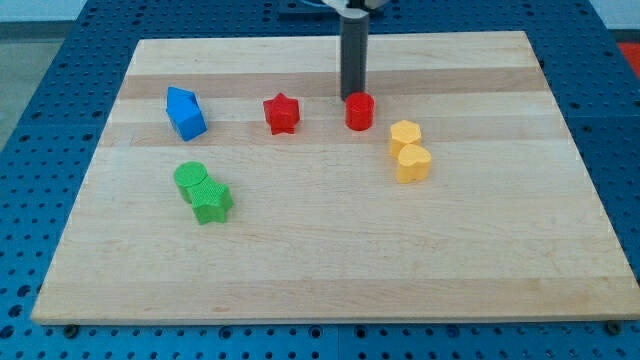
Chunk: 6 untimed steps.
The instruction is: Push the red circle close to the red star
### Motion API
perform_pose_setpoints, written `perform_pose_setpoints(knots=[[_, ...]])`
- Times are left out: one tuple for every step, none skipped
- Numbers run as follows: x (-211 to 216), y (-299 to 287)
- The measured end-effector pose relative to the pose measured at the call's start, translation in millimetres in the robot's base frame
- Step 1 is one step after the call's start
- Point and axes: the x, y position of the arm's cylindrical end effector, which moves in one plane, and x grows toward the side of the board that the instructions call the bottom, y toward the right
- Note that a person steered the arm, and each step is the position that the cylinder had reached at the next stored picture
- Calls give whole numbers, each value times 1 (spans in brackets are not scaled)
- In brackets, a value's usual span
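My tip (352, 95) stands just behind the red circle (360, 111), at the far middle of the wooden board (320, 270).

Nearest the view's bottom lie 2 green blocks touching each other — a green star (211, 202) in front and a green rounded block (191, 179) just behind it, on the view's left; to the view's right, 2 yellow blocks touch as well, a yellow heart-like block (412, 163) in front and a yellow rounded block (405, 133) behind; farther back sit the 2 touching blue blocks (186, 113) at the left, the red star (282, 113) near the middle, and the red circle apart from it on the star's right — a clear gap between them; the rod is a plain dark stick with nothing to open or grasp, its end seemingly touching the circle's far upper-left edge.
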Motion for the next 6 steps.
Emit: perform_pose_setpoints(knots=[[-4,8],[-5,47],[11,43],[15,-7],[15,-49],[1,-21]])
